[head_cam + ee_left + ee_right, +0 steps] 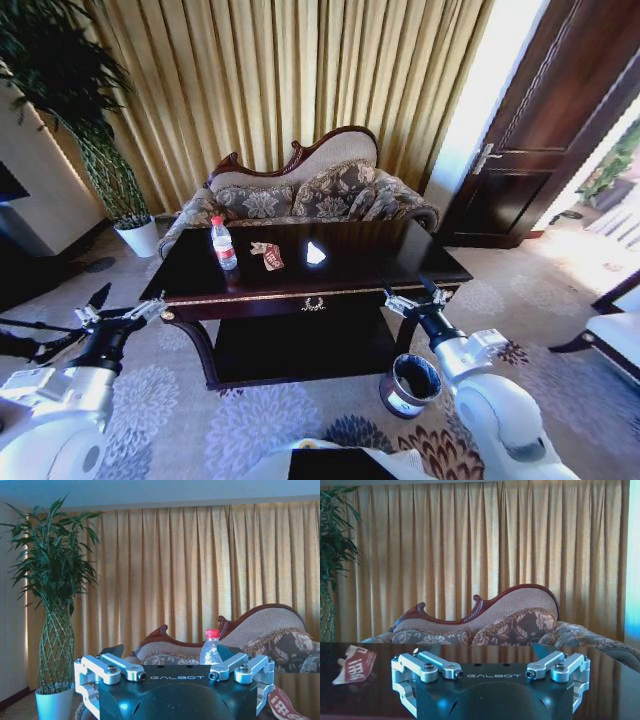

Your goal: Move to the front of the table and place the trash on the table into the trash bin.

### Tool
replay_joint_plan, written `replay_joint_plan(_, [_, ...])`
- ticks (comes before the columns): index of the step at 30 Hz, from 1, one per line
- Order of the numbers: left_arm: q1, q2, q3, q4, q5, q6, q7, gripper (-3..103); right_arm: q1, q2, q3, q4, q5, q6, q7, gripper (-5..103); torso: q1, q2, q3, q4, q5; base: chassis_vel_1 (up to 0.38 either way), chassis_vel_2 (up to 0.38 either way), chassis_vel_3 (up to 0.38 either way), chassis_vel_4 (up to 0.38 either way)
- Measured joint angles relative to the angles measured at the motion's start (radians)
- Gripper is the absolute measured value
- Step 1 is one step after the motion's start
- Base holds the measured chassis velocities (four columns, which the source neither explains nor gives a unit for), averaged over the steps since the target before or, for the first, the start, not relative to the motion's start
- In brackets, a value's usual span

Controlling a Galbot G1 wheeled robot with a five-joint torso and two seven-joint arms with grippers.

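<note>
Red-capped clear bottle, reddish-brown wrapper, white paper on dark glossy table.

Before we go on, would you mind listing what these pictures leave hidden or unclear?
- Trash bin, head view: contents too dark to tell.
- Bottle, left wrist view: its lower half is behind the left gripper body.
- Wrapper, right wrist view: its print is too blurred to read.
- White paper scrap, head view: too small and glaring to show surface detail.
</note>
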Motion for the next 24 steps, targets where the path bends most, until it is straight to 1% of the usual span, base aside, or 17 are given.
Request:
replay_joint_plan(9, [0.001,-0.001,0.002,0.0,0.001,-0.001,0.0,100,-0.003,-0.005,-0.006,-0.001,0.0,0.002,-0.011,100,0.001,0.0,0.0,0.0001,0.0001,-0.154,0.147,0.151,-0.156])
replay_joint_plan(11, [0.002,-0.001,0.003,0.0,0.002,-0.001,0.001,100,-0.009,-0.016,-0.006,0.005,0.002,0.001,-0.036,100,0.001,-0.001,0.0,0.0,0.0001,-0.095,0.091,0.078,-0.091])
replay_joint_plan(14, [0.009,-0.001,0.003,0.0,0.003,-0.003,0.001,100,-0.006,-0.05,-0.008,0.006,0.044,-0.025,-0.043,100,0.001,0.0,0.0,-0.0003,-0.0001,-0.016,0.015,0.018,-0.014])
replay_joint_plan(15, [0.009,-0.001,0.003,0.0,0.003,-0.003,0.001,100,-0.006,-0.05,-0.008,0.006,0.044,-0.025,-0.043,100,0.001,0.0,0.0,-0.0003,-0.0001,0.0,0.0,0.0,0.0])
replay_joint_plan(18, [0.027,-0.004,0.004,0.0,0.004,-0.014,0.001,100,0.031,-0.103,-0.016,-0.006,0.105,-0.062,-0.033,100,0.0,0.0,0.0,0.0,0.0001,0.0,0.0,0.0,0.0])
replay_joint_plan(19, [0.034,-0.005,0.004,0.0,0.005,-0.021,0.001,100,0.052,-0.13,-0.028,-0.012,0.131,-0.071,-0.02,100,0.0,0.0,0.0,0.0004,0.0002,0.0,0.0,0.0,0.0])
replay_joint_plan(20, [0.038,-0.005,0.003,0.0,0.005,-0.025,0.001,100,0.07,-0.153,-0.04,-0.019,0.154,-0.079,-0.008,100,-0.001,0.0,0.0,0.0,0.0002,0.0,0.0,0.0,0.0])
replay_joint_plan(21, [0.038,-0.005,0.003,0.0,0.005,-0.025,0.001,100,0.07,-0.153,-0.04,-0.019,0.154,-0.079,-0.008,100,-0.001,0.0,0.0,0.0,0.0002,0.0,0.0,0.0,0.0])
replay_joint_plan(24, [0.04,-0.01,-0.004,0.0,0.002,-0.029,0.0,100,0.144,-0.208,-0.087,-0.06,0.192,-0.099,0.008,100,0.0,0.0,0.0,0.0,0.0002,0.0,0.0,0.0,0.0])
